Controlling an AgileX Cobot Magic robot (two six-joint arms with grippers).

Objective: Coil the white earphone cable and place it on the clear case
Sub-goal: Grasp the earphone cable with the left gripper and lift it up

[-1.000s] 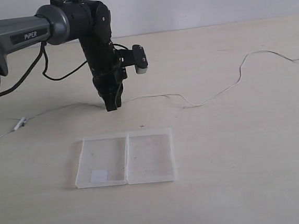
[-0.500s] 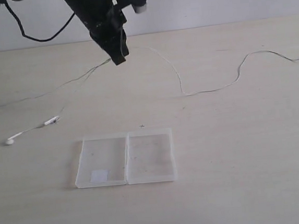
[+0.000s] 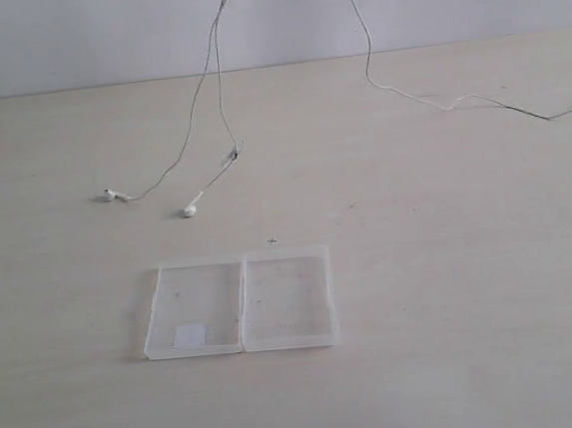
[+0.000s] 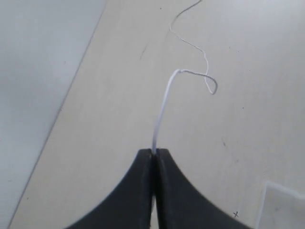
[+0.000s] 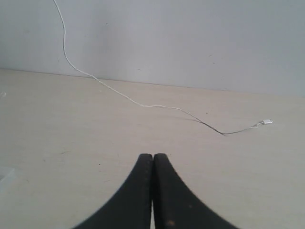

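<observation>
Exterior high, wide; wrists oblique; table (image 3: 461,379) shared.

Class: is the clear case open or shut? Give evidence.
Open. The case lies flat, its two halves spread side by side.

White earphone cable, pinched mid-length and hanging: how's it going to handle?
Probably very floppy: the white earphone cable drapes limp from above, with both earbuds resting on the table. It is likely light, so it may swing and drag rather than settle. Thin and smooth between the shut jaws of the left gripper, it could slip through.
</observation>
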